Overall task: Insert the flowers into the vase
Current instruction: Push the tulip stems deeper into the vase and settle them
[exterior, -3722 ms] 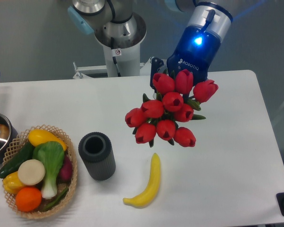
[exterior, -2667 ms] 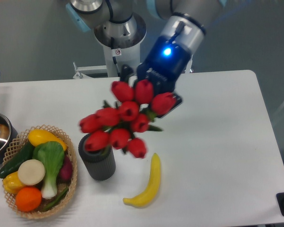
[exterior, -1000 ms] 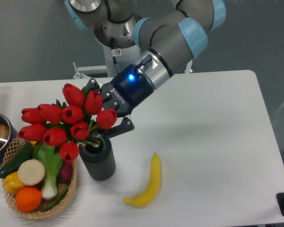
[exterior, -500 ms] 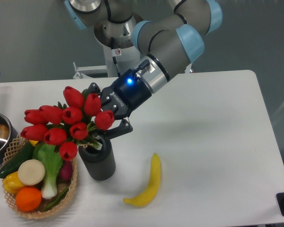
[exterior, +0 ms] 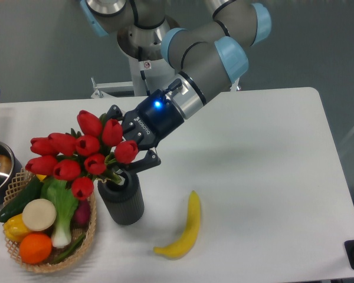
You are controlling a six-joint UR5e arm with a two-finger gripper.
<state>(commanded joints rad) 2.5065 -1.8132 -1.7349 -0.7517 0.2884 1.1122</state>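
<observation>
Left of centre on the worktop (exterior: 259,177), the vase (exterior: 121,198) stands beside a basket (exterior: 89,227). Above its mouth the flowers (exterior: 82,155) lean left, stems not yet in the vase. The gripper (exterior: 127,141) has its fingers closed around the stems.

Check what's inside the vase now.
Green stems of the flowers hang just over the vase mouth, leaning left. Their ends show over the opening, not yet inside.

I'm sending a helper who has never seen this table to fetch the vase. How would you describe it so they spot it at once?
Look at the table's front left, just right of the basket of vegetables and left of the banana. The vase is the short dark cylinder with ribbed sides, standing upright under the red flowers. The only dark, ribbed thing there.
</observation>
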